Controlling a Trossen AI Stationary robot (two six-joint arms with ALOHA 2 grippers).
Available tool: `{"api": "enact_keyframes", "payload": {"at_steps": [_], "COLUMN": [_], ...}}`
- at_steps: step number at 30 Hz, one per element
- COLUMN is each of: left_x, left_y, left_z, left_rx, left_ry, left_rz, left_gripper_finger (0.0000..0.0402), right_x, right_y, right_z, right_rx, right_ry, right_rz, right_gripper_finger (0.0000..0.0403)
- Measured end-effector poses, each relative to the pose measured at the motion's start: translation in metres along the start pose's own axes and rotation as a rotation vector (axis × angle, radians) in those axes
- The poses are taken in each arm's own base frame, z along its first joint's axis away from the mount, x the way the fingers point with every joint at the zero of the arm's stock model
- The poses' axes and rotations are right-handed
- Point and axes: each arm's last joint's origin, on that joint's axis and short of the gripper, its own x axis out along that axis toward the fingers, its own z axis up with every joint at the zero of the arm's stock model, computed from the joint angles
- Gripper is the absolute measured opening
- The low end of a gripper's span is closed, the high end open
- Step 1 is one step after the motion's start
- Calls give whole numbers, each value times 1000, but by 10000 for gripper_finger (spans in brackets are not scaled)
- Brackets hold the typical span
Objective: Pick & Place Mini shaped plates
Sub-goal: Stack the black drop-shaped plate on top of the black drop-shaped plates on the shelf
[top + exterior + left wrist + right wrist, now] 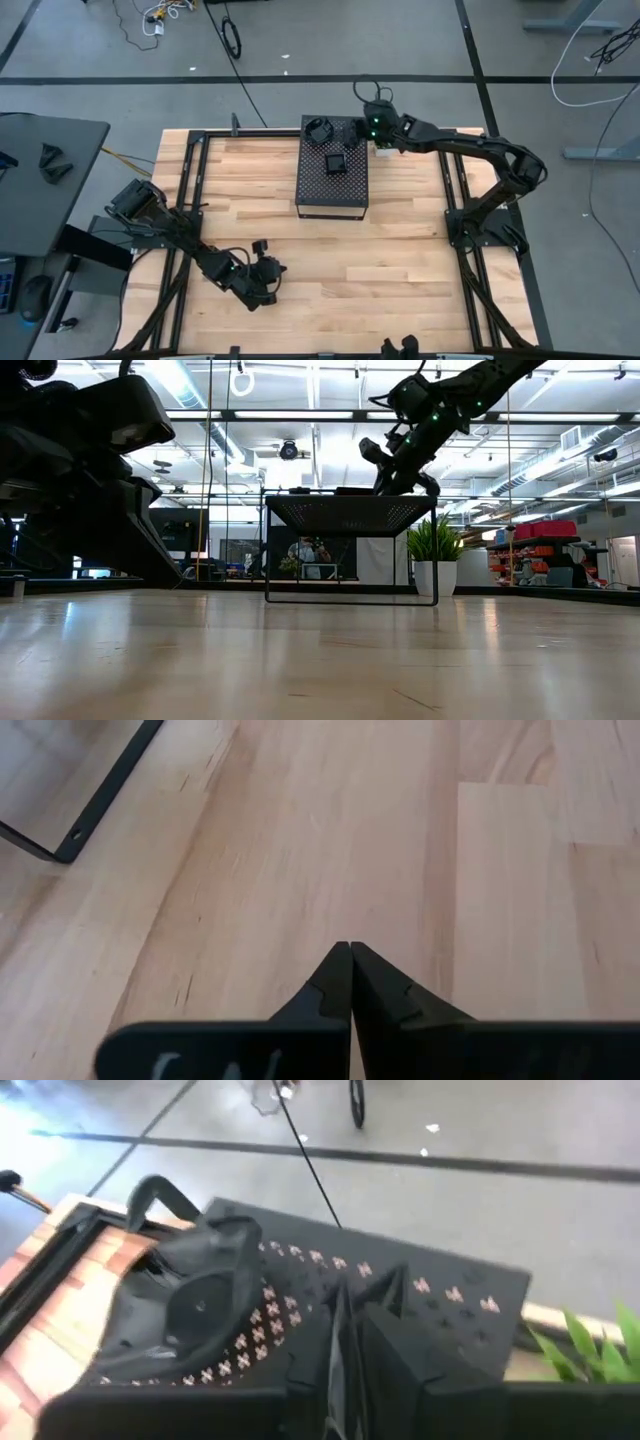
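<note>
Black perforated box [333, 190] carrying two mini plates [335, 163]; right gripper [372, 128] hovering at its far corner, jaws nearly together, gripping nothing visible; left gripper [350, 960] resting closed, empty.

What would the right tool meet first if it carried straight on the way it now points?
Probably the perforated top of the black box, judging by the right wrist view: the right tool is aimed down onto it near a corner, with a mini shaped plate off to one side. Depth is unclear.

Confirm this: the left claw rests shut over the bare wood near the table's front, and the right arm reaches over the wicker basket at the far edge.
Not a wicker basket: the high view shows a black perforated box under the right claw. The left claw does rest shut over bare wood.
</note>
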Motion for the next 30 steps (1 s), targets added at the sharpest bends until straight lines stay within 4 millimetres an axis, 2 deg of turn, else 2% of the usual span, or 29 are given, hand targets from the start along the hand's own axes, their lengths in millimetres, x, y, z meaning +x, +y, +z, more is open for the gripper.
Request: {"api": "enact_keyframes", "payload": {"at_steps": [5,9,13,18,24,30], "left_x": [1,1,1,2,3,5], "left_y": [1,1,1,1,2,4], "left_z": [1,0,1,4,4,6], "left_rx": [-3,-4,-7,-27,-14,-17], "left_ry": [2,2,0,-15,-18,-19], "left_rz": [2,1,0,-3,0,6], "left_gripper_finger": [3,3,3,3,3,3], "right_x": [-6,-22,-35,-37,-34,-33], "right_y": [4,9,10,5,3,2], "right_z": [5,4,-2,-14,-13,-11], "right_rx": [-86,-150,-195,-253,-289,-289], "right_ry": [-12,60,193,319,273,240], "right_rz": [84,210,318,288,203,171], "right_gripper_finger": [106,111,91,51,7,11]}}
